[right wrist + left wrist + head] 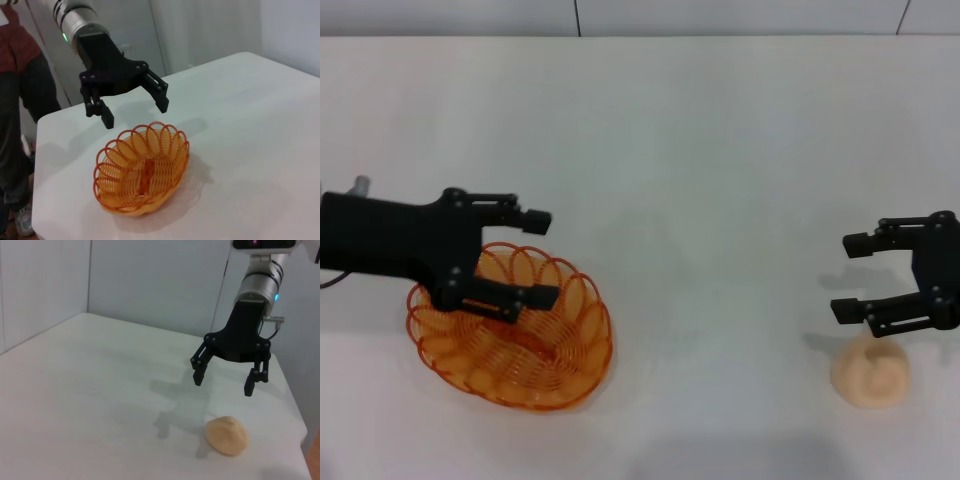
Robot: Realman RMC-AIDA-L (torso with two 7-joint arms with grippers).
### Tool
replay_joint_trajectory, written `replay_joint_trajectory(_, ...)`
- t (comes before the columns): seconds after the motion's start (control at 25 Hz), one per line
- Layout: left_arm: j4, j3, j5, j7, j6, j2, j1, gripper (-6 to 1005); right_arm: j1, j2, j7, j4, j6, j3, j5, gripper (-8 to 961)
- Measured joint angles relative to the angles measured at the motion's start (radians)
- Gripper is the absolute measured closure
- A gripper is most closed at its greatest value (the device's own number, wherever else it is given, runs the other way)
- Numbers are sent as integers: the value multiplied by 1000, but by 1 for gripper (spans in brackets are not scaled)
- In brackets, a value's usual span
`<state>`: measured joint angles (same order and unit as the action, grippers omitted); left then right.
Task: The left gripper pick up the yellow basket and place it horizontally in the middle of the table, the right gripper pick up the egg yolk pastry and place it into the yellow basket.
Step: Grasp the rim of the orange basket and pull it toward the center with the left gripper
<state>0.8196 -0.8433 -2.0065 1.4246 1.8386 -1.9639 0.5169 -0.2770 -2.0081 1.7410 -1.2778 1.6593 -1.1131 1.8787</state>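
The yellow basket [535, 365] sits on the white table [700, 150] at the front left, long axis slanting. My left gripper [546, 258] is open and hovers just above the basket's far rim, its jaws spread and holding nothing. The right wrist view shows the left gripper [135, 114] clear of the basket [142, 170]. The egg yolk pastry [870, 372] lies at the front right. My right gripper [845, 277] is open and empty a little above and behind the pastry. The left wrist view shows the right gripper [223, 385] above the pastry [227, 435].
A person [20, 100] in dark trousers stands beyond the table's left edge. The table's right edge [295, 410] runs close to the pastry. A grey wall [720, 15] stands behind the table.
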Motion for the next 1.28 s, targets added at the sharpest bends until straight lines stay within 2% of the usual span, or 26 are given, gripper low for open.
replay_joint_trajectory(0.2, 1, 13, 13, -18, 15, 13, -35, 117, -8, -2, 0, 5, -22, -26, 0, 138)
replay_joint_trajectory(0.48, 2, 115, 16, -68, 84, 19, -72, 124, -19, -2, 6, 6, -44, -63, -3, 138)
replay_joint_trajectory(1.12, 5, 111, -25, -38, 86, 20, -61, 141, -22, -3, 15, 6, -41, -65, -12, 138)
replay_joint_trajectory(1.28, 12, 108, -50, -29, 86, 12, -48, 145, -21, -3, 15, 6, -42, -60, -12, 138)
